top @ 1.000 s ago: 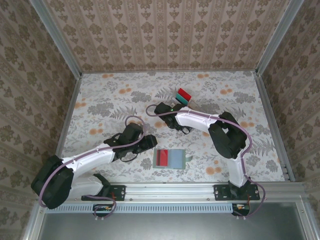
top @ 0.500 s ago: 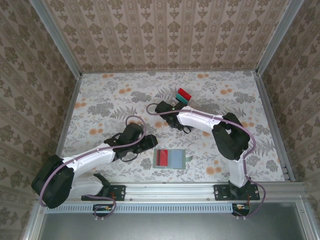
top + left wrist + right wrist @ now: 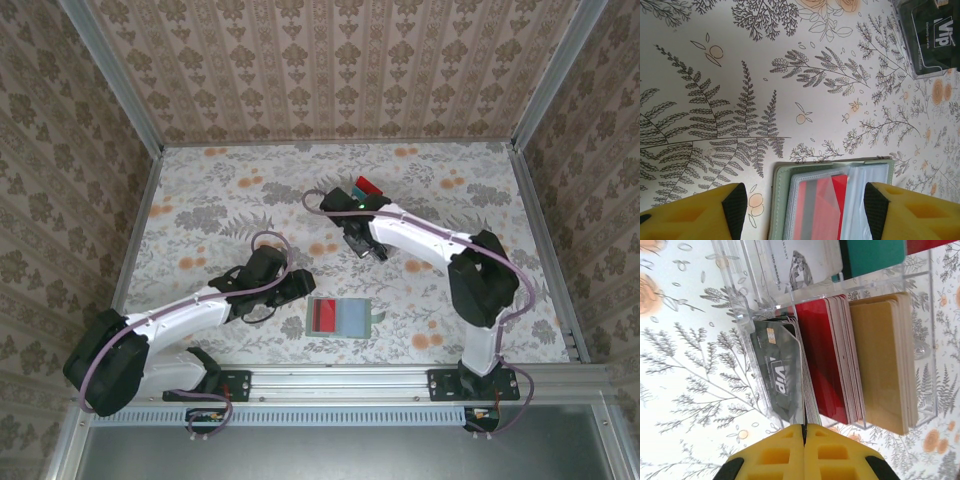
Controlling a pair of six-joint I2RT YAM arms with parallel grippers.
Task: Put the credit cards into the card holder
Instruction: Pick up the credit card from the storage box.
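Grey-green card holder (image 3: 341, 317) is lying open on the floral worktop (image 3: 220, 200) near the arm bases, a red card (image 3: 839, 192) showing in its pocket; my left hand (image 3: 805, 207) is hovering over it, fingers spread wide and holding nothing. My right hand (image 3: 803, 437) is pressing fully closed against the black credit cards (image 3: 775, 370) standing in the clear rack (image 3: 747, 315) farther back; whether one is pinched, I cannot tell.

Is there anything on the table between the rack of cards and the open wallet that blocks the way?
Nothing visible lies on the table between the rack and the wallet. Only the open left end effector sits close beside the wallet, so it may crowd the approach.
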